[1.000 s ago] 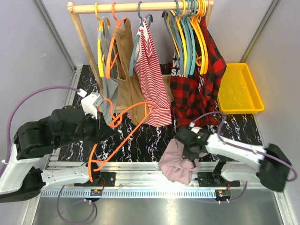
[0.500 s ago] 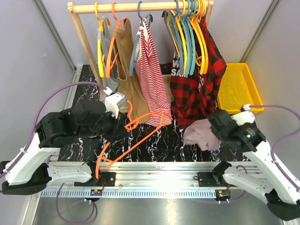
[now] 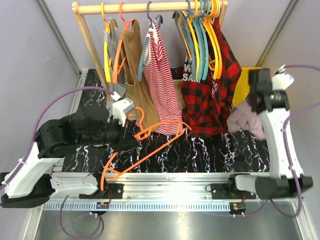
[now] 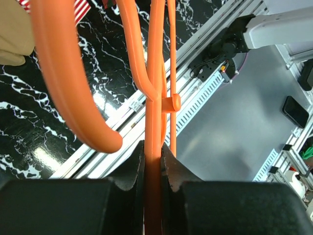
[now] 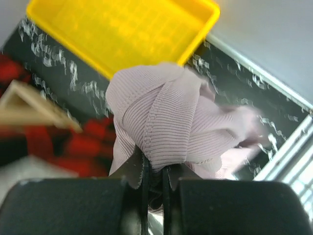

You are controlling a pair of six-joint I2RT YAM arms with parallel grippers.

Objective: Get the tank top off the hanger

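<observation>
Tank top (image 5: 166, 127), mauve and bunched, hangs from my right gripper (image 5: 152, 171), its jaws pinched together on the ribbed cloth, at the right middle of the top view by the yellow bin (image 5: 122, 29). At left centre my left gripper (image 4: 153, 159) is clamped on 1 bare orange hanger (image 4: 155, 88) over the marble table (image 3: 210, 150). Farther up, a striped top (image 3: 162, 85) and plaid shirt (image 3: 210, 100) hang from the wooden rail (image 3: 145, 7).

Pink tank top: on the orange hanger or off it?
Off. The right gripper holds the pink tank top bunched near the yellow bin; the left gripper clamps the bare orange hanger.
</observation>
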